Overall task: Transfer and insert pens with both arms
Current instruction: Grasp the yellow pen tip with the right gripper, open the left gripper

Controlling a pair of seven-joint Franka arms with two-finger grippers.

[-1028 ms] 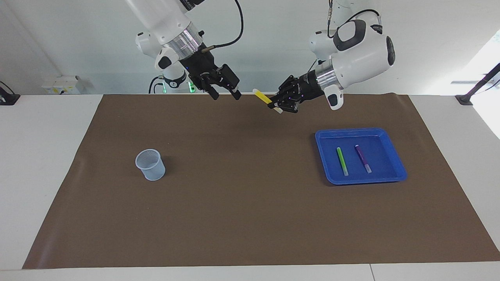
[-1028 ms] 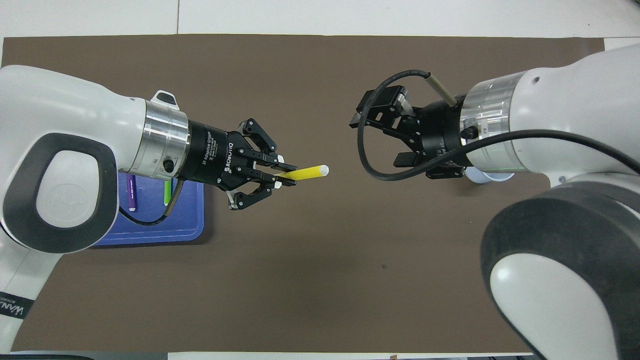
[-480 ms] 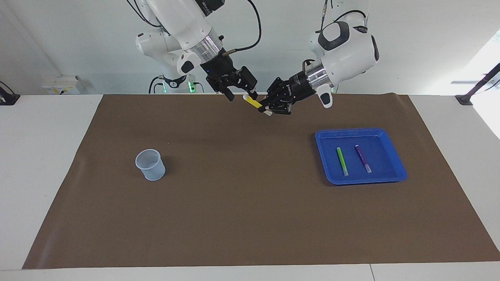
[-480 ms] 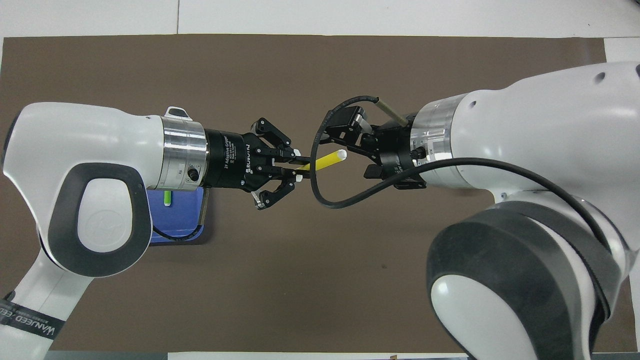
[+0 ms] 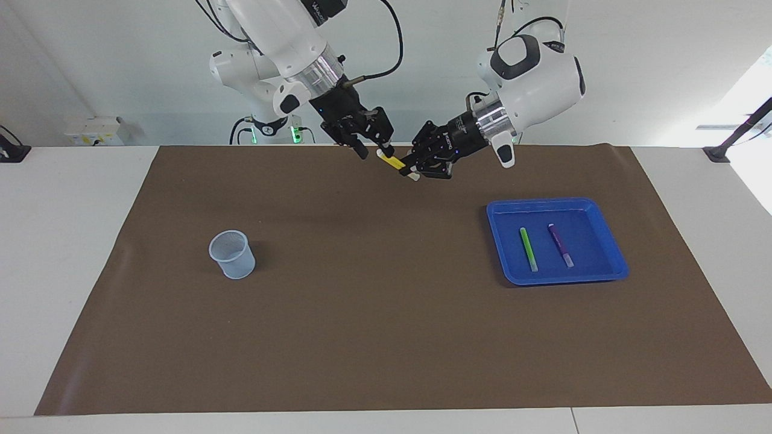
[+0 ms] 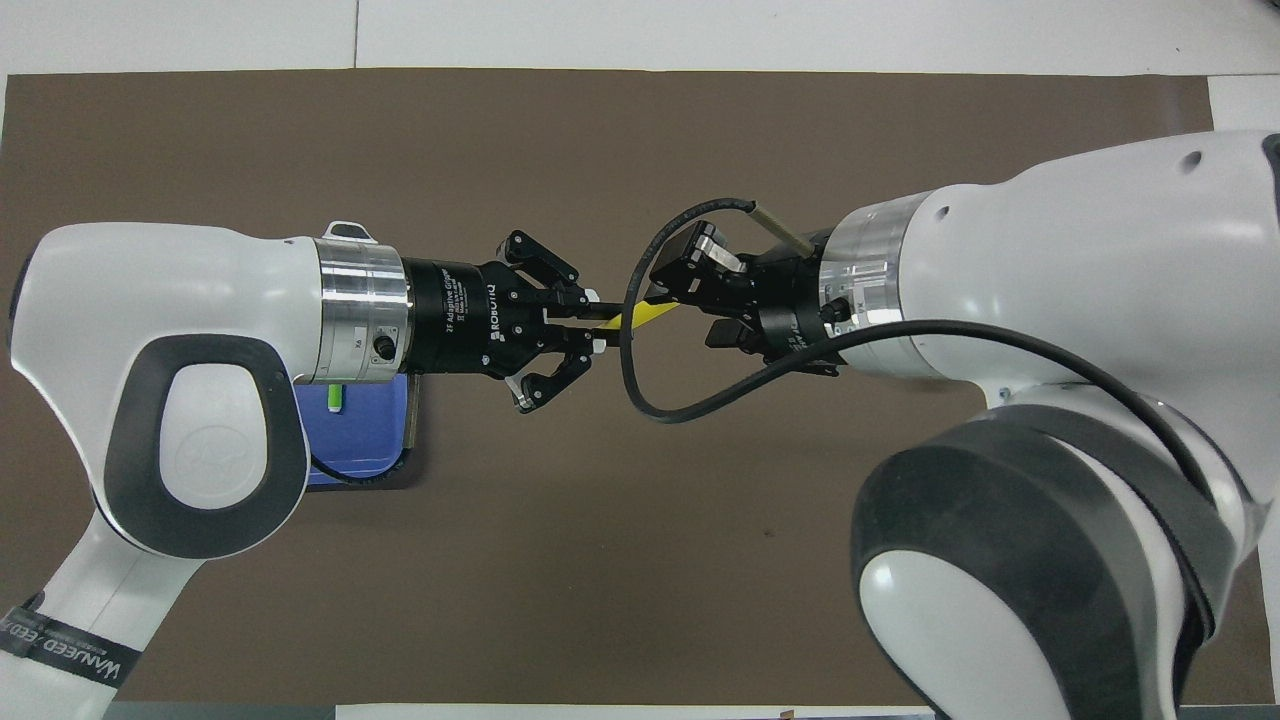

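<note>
The yellow pen was clamped in the left tool, its free end between the right tool's fingers, whose grip could not be told.

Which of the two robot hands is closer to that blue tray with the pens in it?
Left. The left gripper, holding the yellow pen, is up over the mat toward the blue tray. The right gripper, at the pen's other end, is over the mat toward the cup's end.

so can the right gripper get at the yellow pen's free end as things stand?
Probably yes. The left gripper is shut on one end of the yellow pen, held over the mat, and the other end already sits at the right gripper; nothing stands between them.
</note>
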